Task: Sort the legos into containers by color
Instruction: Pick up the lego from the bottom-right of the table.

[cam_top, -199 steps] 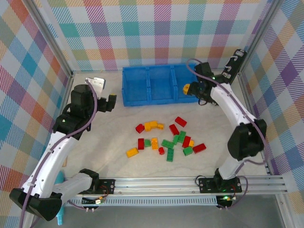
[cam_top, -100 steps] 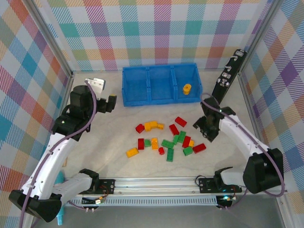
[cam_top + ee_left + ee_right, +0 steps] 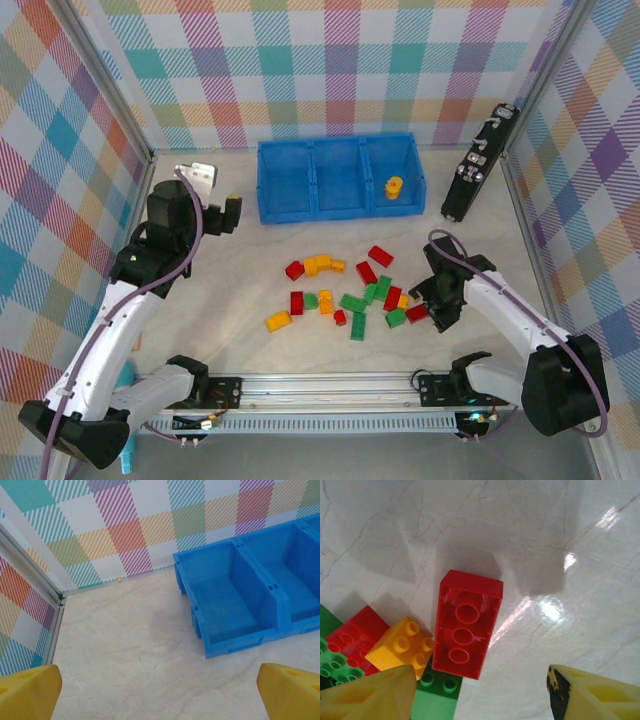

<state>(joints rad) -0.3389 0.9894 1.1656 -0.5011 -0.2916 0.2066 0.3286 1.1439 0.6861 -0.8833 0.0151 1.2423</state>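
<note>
Lego (image 3: 467, 625), red, underside up, between right gripper's (image 3: 479, 682) spread fingers, untouched; top view adds yellow piece (image 3: 394, 187) in tray's (image 3: 335, 147) right compartment.

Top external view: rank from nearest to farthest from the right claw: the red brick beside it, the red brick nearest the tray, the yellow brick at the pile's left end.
1. Red brick beside the right claw, pile's right edge.
2. Red brick nearest the tray, pile's top.
3. Yellow brick, pile's left end.
</note>
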